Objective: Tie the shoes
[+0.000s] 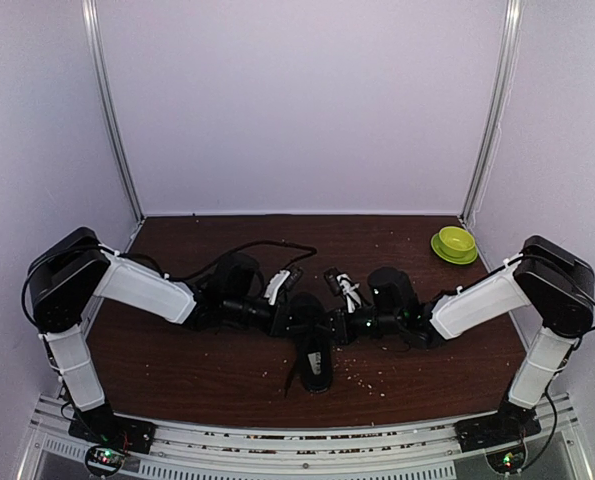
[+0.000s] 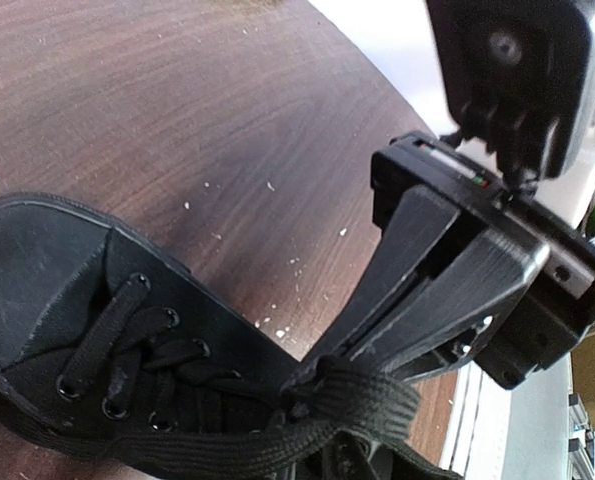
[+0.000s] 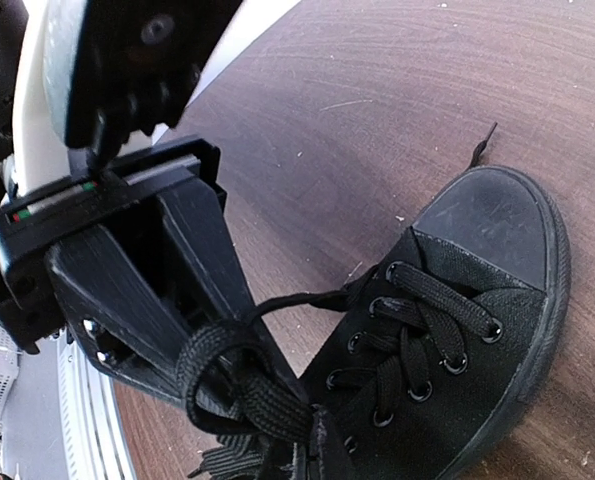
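Note:
One black low-top shoe (image 1: 314, 365) lies on the brown table (image 1: 177, 365) between the arms, toe toward the far edge. Its toe cap and laced eyelets show in the left wrist view (image 2: 47, 290) and the right wrist view (image 3: 477, 290). My right gripper (image 1: 339, 325) (image 2: 312, 372) has its fingers pressed together, tips pinching the root of a lace loop (image 2: 377, 400). My left gripper (image 1: 299, 318) (image 3: 262, 350) points at the shoe's opening. A lace loop (image 3: 212, 345) wraps round its fingertips and hides them, so the jaw gap cannot be read.
A green bowl (image 1: 455, 244) stands at the back right corner. Pale crumbs (image 1: 362, 378) are scattered beside the shoe. A black cable (image 1: 267, 245) arcs over the table behind the left arm. White walls enclose three sides, and a metal rail (image 1: 297, 440) runs along the front.

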